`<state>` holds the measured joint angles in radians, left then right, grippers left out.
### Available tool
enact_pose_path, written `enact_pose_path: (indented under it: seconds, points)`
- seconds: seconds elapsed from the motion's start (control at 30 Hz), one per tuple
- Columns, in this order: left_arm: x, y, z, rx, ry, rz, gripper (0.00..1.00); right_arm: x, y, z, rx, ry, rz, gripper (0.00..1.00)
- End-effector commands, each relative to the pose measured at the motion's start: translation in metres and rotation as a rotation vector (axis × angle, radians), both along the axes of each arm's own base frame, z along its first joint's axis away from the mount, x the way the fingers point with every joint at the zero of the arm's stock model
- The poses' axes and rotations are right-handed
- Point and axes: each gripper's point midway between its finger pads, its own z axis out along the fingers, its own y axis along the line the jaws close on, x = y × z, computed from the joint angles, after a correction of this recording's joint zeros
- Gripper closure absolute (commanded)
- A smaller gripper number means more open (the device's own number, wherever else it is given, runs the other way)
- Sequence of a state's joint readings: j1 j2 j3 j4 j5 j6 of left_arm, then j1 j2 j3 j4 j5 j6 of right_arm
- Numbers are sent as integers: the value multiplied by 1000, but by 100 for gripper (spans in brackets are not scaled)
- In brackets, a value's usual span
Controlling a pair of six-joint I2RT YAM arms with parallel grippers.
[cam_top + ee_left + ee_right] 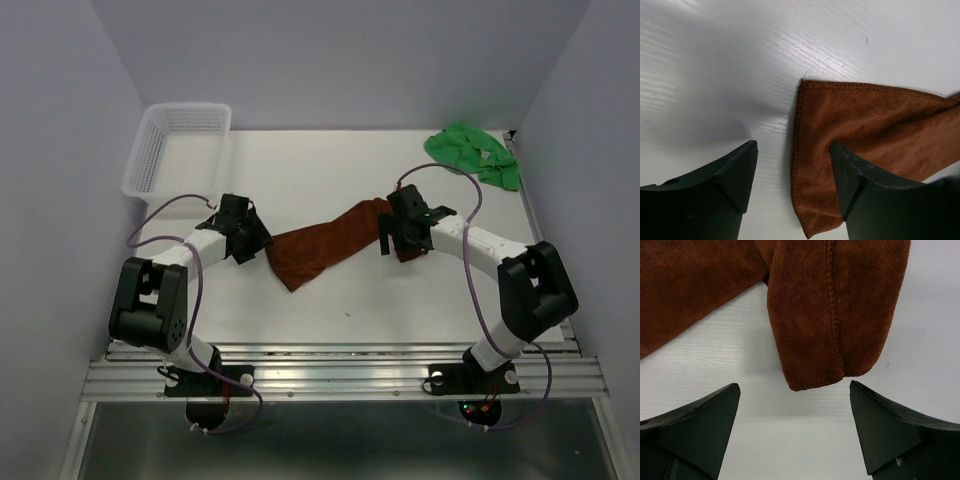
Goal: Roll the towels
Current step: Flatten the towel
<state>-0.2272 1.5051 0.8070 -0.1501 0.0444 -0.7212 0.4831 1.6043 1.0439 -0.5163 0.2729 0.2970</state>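
Observation:
A brown towel (325,245) lies stretched slantwise across the middle of the table. A green towel (472,152) lies crumpled at the far right. My left gripper (252,243) is open at the brown towel's left end; in the left wrist view the towel's hemmed edge (850,145) lies between and beyond the fingers, the right finger over the cloth. My right gripper (392,240) is open at the towel's right end; in the right wrist view the folded end (832,315) lies just ahead of the fingertips, not between them.
A white mesh basket (175,150) stands at the far left corner. The booth walls close in on the left, right and back. The metal rail (340,375) runs along the near edge.

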Motion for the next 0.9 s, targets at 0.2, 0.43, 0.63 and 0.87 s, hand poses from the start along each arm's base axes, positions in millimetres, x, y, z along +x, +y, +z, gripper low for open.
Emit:
enact_pose_path:
  seconds: [0.2,0.43,0.63,0.87]
  points:
    - [36,-5,-2,59,-47,2,51,20,-1,10,-12,-56,-58,5]
    - [43,-9,-13,72,-25,-17,100,22,-3,-1,-36,-48,-65,14]
    - [43,-8,1,77,-81,-11,100,30,1,-15,-34,-40,-71,30]
    - [44,-6,16,82,-123,-14,100,34,3,-14,-22,-52,-99,63]
